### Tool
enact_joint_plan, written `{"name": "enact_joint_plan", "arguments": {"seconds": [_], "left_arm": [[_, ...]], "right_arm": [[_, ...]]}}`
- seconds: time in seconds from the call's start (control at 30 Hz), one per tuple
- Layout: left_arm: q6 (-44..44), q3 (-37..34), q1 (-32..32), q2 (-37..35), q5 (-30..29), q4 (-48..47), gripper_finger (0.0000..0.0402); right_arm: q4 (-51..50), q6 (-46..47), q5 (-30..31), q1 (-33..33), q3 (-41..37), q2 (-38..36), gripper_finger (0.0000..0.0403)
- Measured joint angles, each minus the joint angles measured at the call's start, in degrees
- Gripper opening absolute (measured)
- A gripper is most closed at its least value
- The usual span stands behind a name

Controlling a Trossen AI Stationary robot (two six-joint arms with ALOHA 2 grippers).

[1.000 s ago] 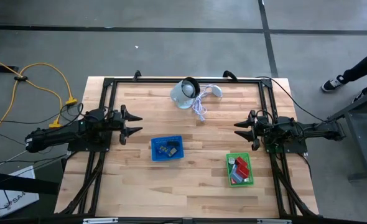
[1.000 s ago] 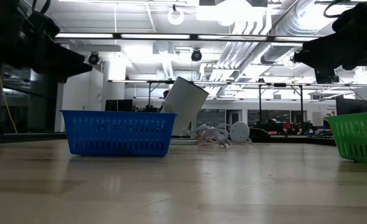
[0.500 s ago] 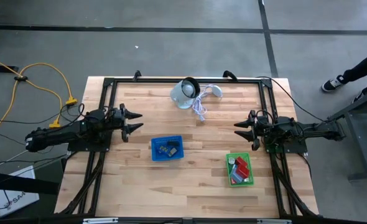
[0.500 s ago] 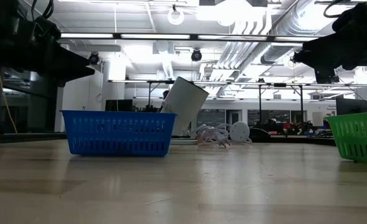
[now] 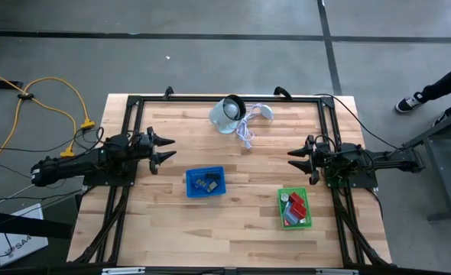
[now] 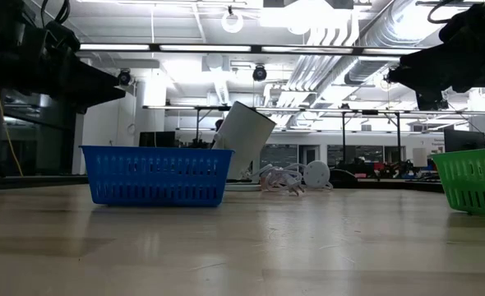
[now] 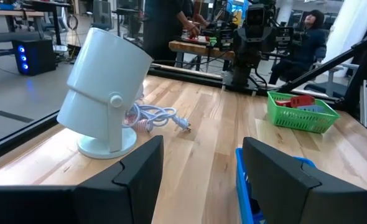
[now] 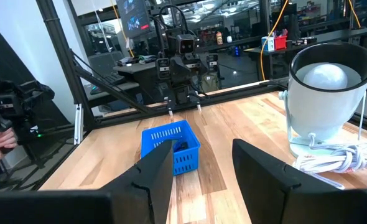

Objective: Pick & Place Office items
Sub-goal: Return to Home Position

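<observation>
Red and pale-blue plastic blocks (image 5: 296,205) are sitting in the green mesh basket (image 5: 280,208), right of the blue mesh basket (image 5: 186,183); your left gripper (image 5: 170,150) and right gripper (image 5: 290,159) are hanging spread. Seemingly light, stiff: pinch flat sides.

Left gripper (image 5: 164,150) raised at left side, fingers spread; right gripper (image 5: 296,159) opposite, fingers spread.

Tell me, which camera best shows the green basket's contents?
High view: it looks straight into the green basket, onto red pieces. Low view shows only its mesh wall; left wrist, a distant glimpse; right wrist, nothing.
</observation>
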Motion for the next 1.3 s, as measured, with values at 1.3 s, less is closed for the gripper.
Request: {"name": "enact_joint_plan", "arguments": {"seconds": [1.3], "left_arm": [[4.68,-0.2,0.0,0.02,0.5,3.93,0.0211]], "right_arm": [[-0.02,-0.01,0.0,0.01,0.0,0.0,0.0153]]}}
